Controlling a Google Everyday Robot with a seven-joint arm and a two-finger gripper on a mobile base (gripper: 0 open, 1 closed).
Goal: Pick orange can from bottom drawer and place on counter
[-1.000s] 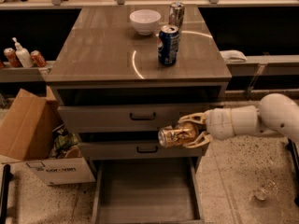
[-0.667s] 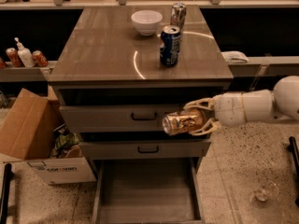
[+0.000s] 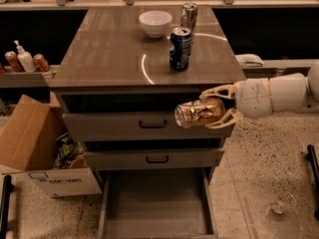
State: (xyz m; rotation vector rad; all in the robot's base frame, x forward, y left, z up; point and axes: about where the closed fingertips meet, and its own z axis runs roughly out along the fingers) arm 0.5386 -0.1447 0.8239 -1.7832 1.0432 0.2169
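Left side first: a cardboard box (image 3: 27,138) sits on the floor beside the cabinet, not in play. Next over, the bottom drawer (image 3: 154,203) is pulled out and its floor is bare, so the can's clearly out of it. Above that, the desk (image 3: 99,54) has a white bowl (image 3: 155,23), a blue can (image 3: 180,48) and a silver can (image 3: 189,15) bunched toward the back middle, with the left half free.

Further right, the orange can (image 3: 197,114) hangs sideways in the air in front of the top drawer's right end, just below desk height, silver end pointing left. The gripper (image 3: 205,109) is right there, and its fingers (image 3: 217,90) are clamped on the can's body, one above and one below.

My take on handling: it's thin aluminium, so light, slick and easy to dent. A gentle squeeze on the mid-body, like it has now, seems right. Set down sideways on that glossy top it'd probably roll, so I'd tip it upright first.
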